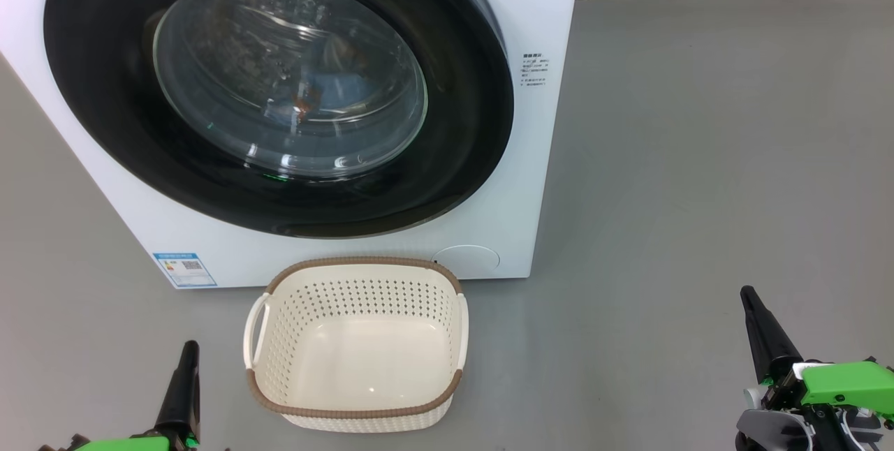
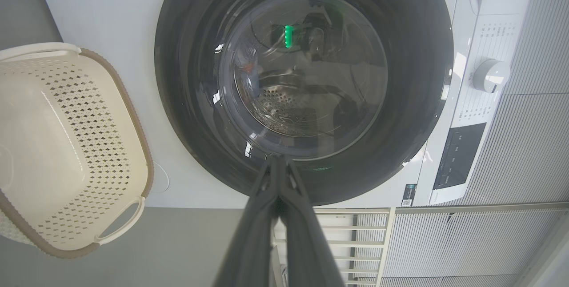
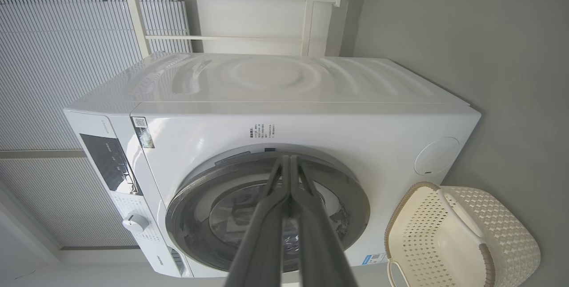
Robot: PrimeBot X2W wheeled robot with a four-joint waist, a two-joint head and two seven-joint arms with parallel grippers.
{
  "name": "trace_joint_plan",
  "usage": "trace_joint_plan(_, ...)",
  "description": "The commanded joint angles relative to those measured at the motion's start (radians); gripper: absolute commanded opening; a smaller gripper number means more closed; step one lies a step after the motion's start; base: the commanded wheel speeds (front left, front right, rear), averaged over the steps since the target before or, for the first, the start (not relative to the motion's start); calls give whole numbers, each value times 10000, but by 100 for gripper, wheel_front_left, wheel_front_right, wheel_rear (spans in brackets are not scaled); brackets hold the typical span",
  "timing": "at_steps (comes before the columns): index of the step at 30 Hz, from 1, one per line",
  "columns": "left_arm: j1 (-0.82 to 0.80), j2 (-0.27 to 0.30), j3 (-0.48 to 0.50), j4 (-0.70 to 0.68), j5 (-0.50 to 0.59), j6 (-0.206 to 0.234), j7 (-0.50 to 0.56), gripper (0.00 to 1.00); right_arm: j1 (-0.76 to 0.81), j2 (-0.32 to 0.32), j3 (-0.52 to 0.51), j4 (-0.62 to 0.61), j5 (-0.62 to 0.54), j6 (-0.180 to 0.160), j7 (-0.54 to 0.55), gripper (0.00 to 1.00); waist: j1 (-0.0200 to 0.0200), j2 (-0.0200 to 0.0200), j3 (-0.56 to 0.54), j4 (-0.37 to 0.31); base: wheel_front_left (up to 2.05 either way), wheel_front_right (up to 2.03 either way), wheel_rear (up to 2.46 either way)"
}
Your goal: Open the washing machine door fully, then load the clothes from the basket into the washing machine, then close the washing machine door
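The white washing machine (image 1: 335,255) fills the upper left of the head view. Its door (image 1: 105,67), a glossy black ring around a bulging glass window, lies flush against the front. Through the glass I make out light-blue clothes (image 1: 335,81) with orange patches inside the drum. The cream basket (image 1: 356,262) stands on the floor just in front of the machine, with nothing in it. My left gripper (image 1: 187,350) is shut at the lower left, beside the basket. My right gripper (image 1: 749,294) is shut at the lower right, well away from it. Both hold nothing.
Bare grey floor (image 1: 698,158) stretches to the right of the machine. A control panel with a white knob (image 2: 491,75) sits at the machine's top. A blue label (image 1: 185,269) and a round service flap (image 1: 466,257) mark its lower front. Ribbed white wall panels (image 3: 66,33) stand behind.
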Motion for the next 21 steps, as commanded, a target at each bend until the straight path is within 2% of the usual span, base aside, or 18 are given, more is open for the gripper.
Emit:
trace_joint_plan(1,-417,91,332,-314,-78,-40,65,0,-435,-82,179,-294,43,31,46,0,0,0,0,0,0,0,0)
trace_joint_plan(21,-417,91,331,-314,-79,-40,64,0,-435,-81,177,-293,41,31,48,0,0,0,0,0,0,0,0)
